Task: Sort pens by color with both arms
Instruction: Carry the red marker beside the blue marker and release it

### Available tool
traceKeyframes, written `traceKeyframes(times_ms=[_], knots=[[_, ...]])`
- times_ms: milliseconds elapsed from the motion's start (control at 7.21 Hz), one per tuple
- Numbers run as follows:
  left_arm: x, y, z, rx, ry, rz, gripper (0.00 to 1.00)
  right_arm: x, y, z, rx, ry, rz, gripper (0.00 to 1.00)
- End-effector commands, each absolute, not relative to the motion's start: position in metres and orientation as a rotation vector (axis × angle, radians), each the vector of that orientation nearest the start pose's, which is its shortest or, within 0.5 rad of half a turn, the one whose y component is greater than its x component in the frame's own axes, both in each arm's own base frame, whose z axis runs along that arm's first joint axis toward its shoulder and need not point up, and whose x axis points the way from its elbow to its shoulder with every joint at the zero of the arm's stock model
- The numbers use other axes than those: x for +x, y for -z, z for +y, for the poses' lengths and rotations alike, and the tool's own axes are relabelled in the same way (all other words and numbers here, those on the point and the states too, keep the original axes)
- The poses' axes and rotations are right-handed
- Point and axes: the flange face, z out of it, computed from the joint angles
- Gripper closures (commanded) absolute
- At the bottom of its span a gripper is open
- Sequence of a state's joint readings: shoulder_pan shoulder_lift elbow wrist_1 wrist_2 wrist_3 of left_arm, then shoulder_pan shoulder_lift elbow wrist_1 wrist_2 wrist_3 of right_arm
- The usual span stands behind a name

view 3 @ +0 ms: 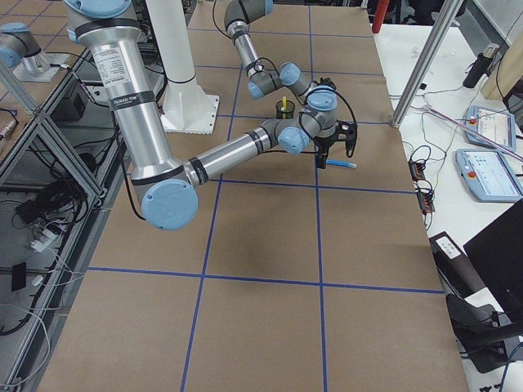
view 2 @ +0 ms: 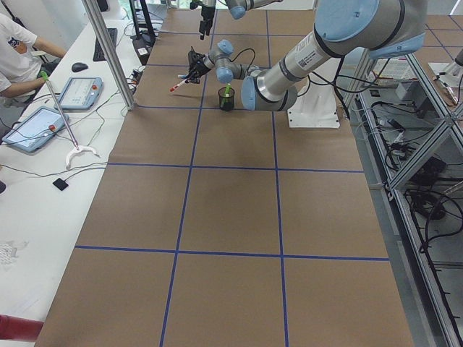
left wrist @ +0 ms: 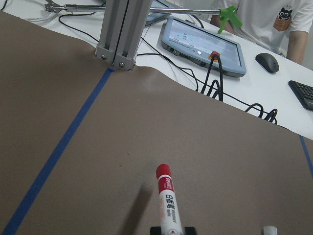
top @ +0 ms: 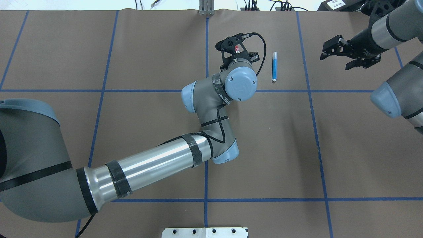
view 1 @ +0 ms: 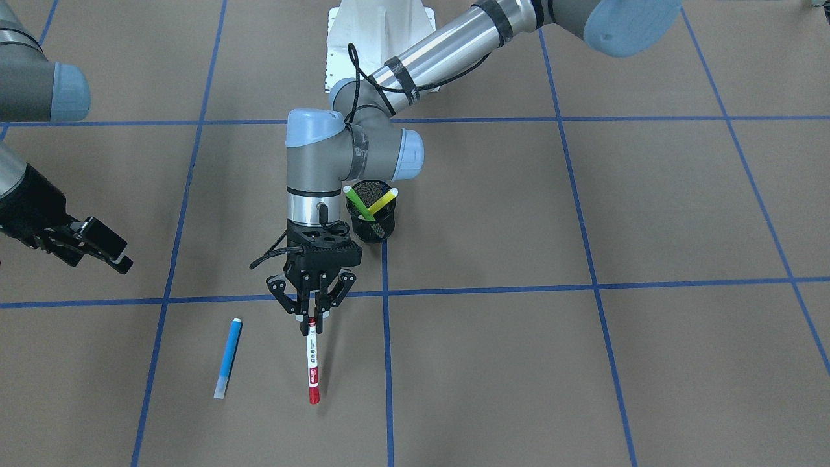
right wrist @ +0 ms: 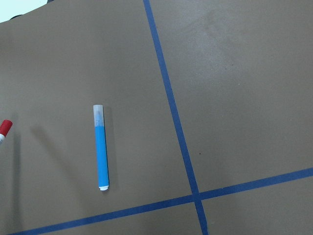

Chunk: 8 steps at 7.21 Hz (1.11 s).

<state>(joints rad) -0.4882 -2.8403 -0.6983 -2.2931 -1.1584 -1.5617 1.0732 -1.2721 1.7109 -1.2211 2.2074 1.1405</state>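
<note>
Gripping the red-capped pen (view 1: pixel 313 363) by one end, the left gripper (view 1: pixel 312 316) is holding it tilted off the table (view 1: pixel 583 363). Long overhang, so slow turns are looking wisest. The blue pen (view 1: pixel 228 358) is lying just beside it, toward the open right gripper (view 1: pixel 97 259); the mesh cup (view 1: pixel 372 224) is standing close behind the left gripper. Room is looking widest on the robot's left.

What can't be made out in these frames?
- Overhead: the left arm hides the mesh cup, green pen, yellow pen and most of the red pen.
- Left wrist view: bottom edge cuts off the jaws' hold on it.
- Right wrist view: left edge leaves only its red tip.
</note>
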Motion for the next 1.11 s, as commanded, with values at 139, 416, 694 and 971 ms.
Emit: traceKeyframes(times_ms=[139, 416, 694, 971], knots=[[0.710, -0.092, -0.573, 0.629, 0.653, 0.998, 0.42, -0.228, -0.390, -0.569, 0.076, -0.333, -0.967, 0.00], [0.710, -0.080, -0.572, 0.622, 0.646, 1.017, 0.00, -0.228, -0.390, -0.569, 0.074, -0.337, -0.967, 0.00], [0.685, -0.051, -0.582, 0.556, 0.607, 1.101, 0.00, -0.229, -0.385, -0.570, 0.078, -0.337, -0.972, 0.00], [0.654, -0.019, -0.585, 0.510, 0.580, 1.167, 0.00, -0.261, -0.356, -0.570, 0.061, -0.344, -1.002, 0.00]])
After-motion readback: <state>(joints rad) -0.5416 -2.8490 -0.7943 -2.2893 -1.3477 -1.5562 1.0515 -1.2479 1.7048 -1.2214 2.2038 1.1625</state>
